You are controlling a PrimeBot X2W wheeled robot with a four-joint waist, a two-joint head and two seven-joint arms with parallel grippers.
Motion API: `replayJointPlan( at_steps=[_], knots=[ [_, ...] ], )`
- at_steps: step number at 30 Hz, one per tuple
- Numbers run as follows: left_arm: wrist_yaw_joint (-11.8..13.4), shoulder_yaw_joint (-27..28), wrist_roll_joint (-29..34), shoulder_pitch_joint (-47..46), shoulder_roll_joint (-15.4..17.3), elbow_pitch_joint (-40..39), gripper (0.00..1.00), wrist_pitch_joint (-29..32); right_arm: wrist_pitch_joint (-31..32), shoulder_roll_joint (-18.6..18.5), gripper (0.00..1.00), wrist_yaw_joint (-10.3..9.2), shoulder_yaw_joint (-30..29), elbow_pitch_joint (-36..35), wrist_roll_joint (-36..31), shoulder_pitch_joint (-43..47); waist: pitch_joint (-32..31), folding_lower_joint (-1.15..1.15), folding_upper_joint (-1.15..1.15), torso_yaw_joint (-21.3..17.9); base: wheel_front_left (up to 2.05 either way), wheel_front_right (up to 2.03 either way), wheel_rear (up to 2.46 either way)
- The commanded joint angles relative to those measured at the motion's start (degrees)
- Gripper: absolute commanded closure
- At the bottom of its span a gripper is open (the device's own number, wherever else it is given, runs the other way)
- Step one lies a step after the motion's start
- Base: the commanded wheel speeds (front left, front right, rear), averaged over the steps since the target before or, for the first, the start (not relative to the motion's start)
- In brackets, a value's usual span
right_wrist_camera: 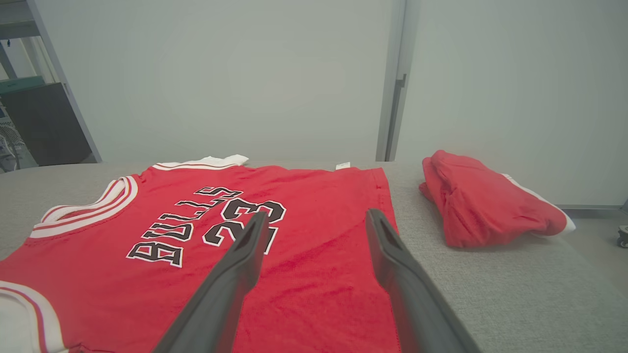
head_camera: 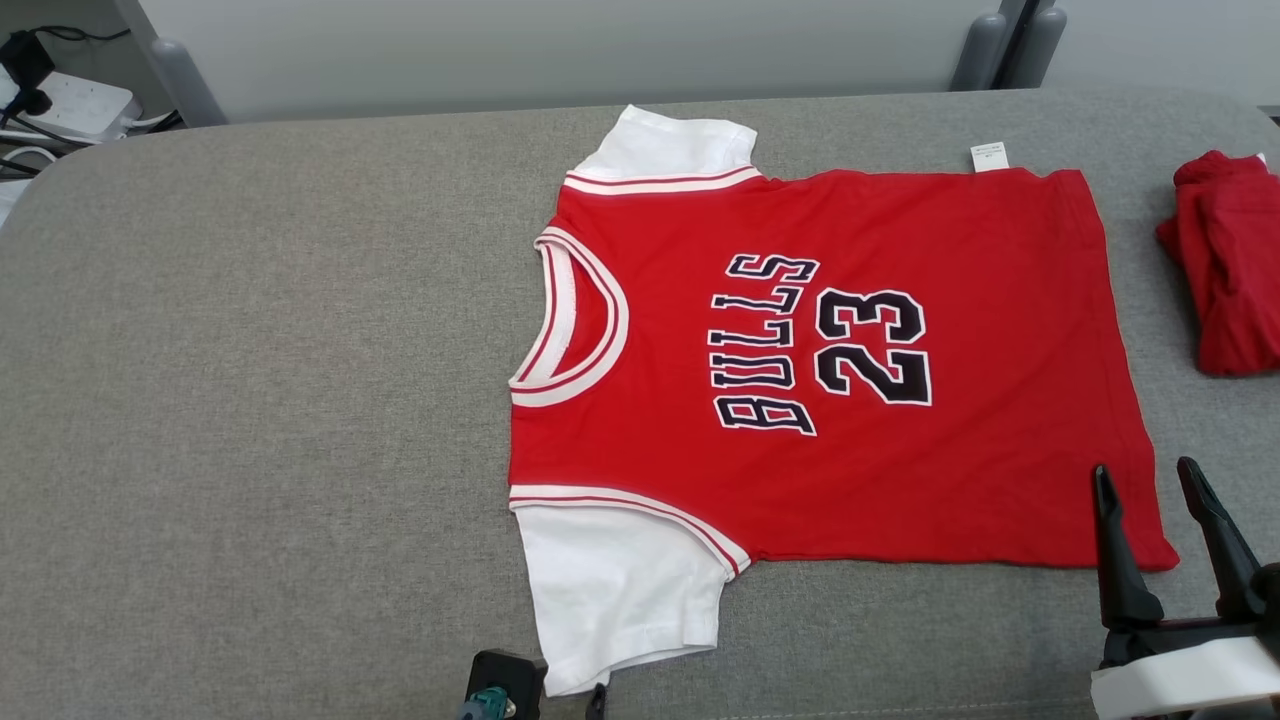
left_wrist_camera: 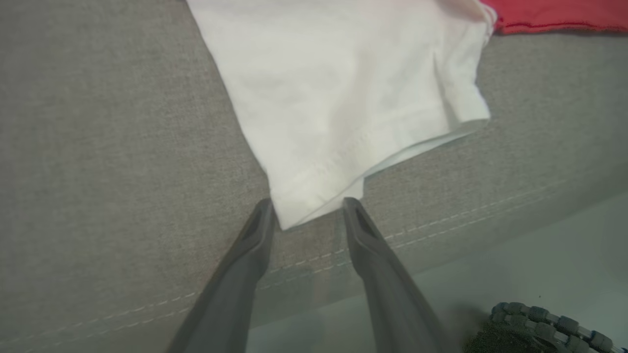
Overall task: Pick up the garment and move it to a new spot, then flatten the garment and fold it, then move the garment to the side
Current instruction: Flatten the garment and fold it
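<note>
The garment [head_camera: 680, 440] is a red jersey with white sleeves and "BULLS 23" on it, spread flat on the grey padded surface [head_camera: 250, 400]. In the left wrist view my left gripper [left_wrist_camera: 306, 203] stands low at the surface's front edge. Its fingers are apart, one on each side of the corner of the near white sleeve [left_wrist_camera: 343, 88]. The sleeve hem lies between the tips, not pinched. My right gripper [head_camera: 1144, 468] is open over the jersey's near hem corner. From the right wrist view, the right gripper [right_wrist_camera: 317, 214] hovers above the red cloth [right_wrist_camera: 319, 196].
A second red garment [head_camera: 1230, 270], folded, lies at the surface's right end [right_wrist_camera: 481, 211]. A power strip with cables [head_camera: 80, 105] sits beyond the back left corner. The stitched front edge [left_wrist_camera: 441, 230] drops to the floor just behind my left fingers.
</note>
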Motion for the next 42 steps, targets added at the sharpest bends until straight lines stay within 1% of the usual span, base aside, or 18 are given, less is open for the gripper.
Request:
replayJointPlan(
  at_steps=[1,2,3,4,6,8,13,18,19,20,21,22,23,35,36,37,38,42],
  knots=[
    [0.6,1.7,0.6,-0.7,0.0,-1.8,0.00,-0.1,-0.3,-1.0,0.00,-0.17,0.9,-0.8,0.2,-1.7,-0.1,0.00,0.00,0.0,0.00,0.00,0.00],
    [0.6,1.7,0.5,-0.7,0.0,-2.0,0.00,-0.1,-0.3,-1.0,0.00,-0.17,0.9,-0.8,0.1,-1.7,-0.2,0.00,0.00,0.1,0.00,0.00,0.00],
    [0.6,1.6,0.5,-0.7,0.1,-2.2,0.07,-0.1,-0.3,-1.1,0.00,-0.17,0.8,-0.8,0.0,-1.6,-0.3,0.00,0.00,0.1,0.00,0.00,0.00],
    [0.7,1.6,0.5,-0.6,0.1,-2.3,0.24,0.0,-0.3,-1.1,0.00,-0.17,0.8,-0.7,0.0,-1.5,-0.3,0.00,0.00,0.1,0.00,0.00,0.00],
    [0.8,1.5,0.6,-0.6,0.3,-2.4,0.67,0.0,-0.3,-1.1,0.00,-0.17,0.9,-0.6,-0.2,-1.5,-0.5,0.00,0.00,0.1,0.00,0.00,0.00],
    [0.7,1.4,0.5,-0.6,0.4,-2.5,1.00,0.0,-0.3,-1.1,0.00,-0.17,0.8,-0.6,-0.2,-1.5,-0.5,0.00,0.00,0.1,0.00,0.00,0.00],
    [0.1,1.1,-0.3,-0.3,0.6,-2.6,1.00,0.9,-0.3,-1.1,0.00,-0.17,0.7,-0.3,-0.3,-1.4,-0.6,0.00,0.00,0.3,0.00,0.00,0.00],
    [1.8,1.8,0.3,-0.4,1.2,-2.0,1.00,0.7,-0.3,-0.9,0.00,-0.17,0.5,0.8,-0.5,-1.7,-0.5,0.00,0.00,0.7,0.00,0.00,0.00],
    [2.0,2.0,0.1,-0.4,1.0,-1.9,0.84,0.6,-0.3,-0.8,0.00,-0.17,0.5,0.9,-0.4,-1.8,-0.5,0.00,0.00,0.7,0.00,0.00,0.00],
    [2.1,2.0,0.1,-0.5,1.0,-1.7,0.55,0.6,-0.3,-0.8,0.00,-0.17,0.5,1.0,-0.4,-1.9,-0.5,0.00,0.00,0.8,0.00,0.00,0.00],
    [2.1,2.0,0.1,-0.5,1.0,-1.7,0.55,0.6,-0.3,-0.8,0.00,-0.17,0.5,1.0,-0.4,-1.9,-0.5,0.00,0.00,0.8,0.00,0.00,0.00],
    [2.1,2.1,0.0,-0.6,1.0,-1.5,0.12,0.6,-0.3,-0.7,0.00,-0.17,0.6,1.1,-0.4,-2.0,-0.5,0.00,0.00,0.8,0.00,0.00,0.00],
    [2.1,2.1,-0.1,-0.8,0.9,-1.2,0.00,0.5,-0.3,-0.7,0.00,-0.17,0.6,1.1,-0.3,-2.0,-0.5,0.00,0.00,0.8,0.00,0.00,0.00],
    [1.2,1.7,-0.8,-3.6,-0.9,2.2,0.02,-1.2,-0.3,-1.8,0.00,-0.17,0.9,1.2,-0.2,-2.1,-0.3,0.00,0.00,0.3,0.00,0.00,0.00],
    [1.0,1.6,-0.8,-3.7,-1.0,2.4,0.22,-1.4,-0.3,-1.9,0.00,-0.17,0.8,1.1,-0.2,-2.0,-0.3,0.00,0.00,0.3,0.00,0.00,0.00],
    [0.7,1.4,-0.9,-3.9,-1.1,2.6,0.66,-1.6,-0.3,-1.9,0.00,-0.17,0.8,1.1,-0.3,-2.0,-0.4,0.00,0.00,0.3,0.00,0.00,0.00],
    [0.4,1.3,-1.0,-4.0,-1.2,2.7,1.00,-2.0,-0.3,-1.9,0.00,-0.17,0.7,1.1,-0.4,-1.9,-0.4,0.00,0.00,0.4,0.00,0.00,0.00],
    [-0.4,1.0,-1.3,-4.2,-1.2,3.0,1.00,-2.5,-0.3,-2.1,0.00,-0.17,0.6,1.3,-0.5,-1.6,-0.8,0.00,0.00,0.8,0.00,0.00,0.00]
  ],
)
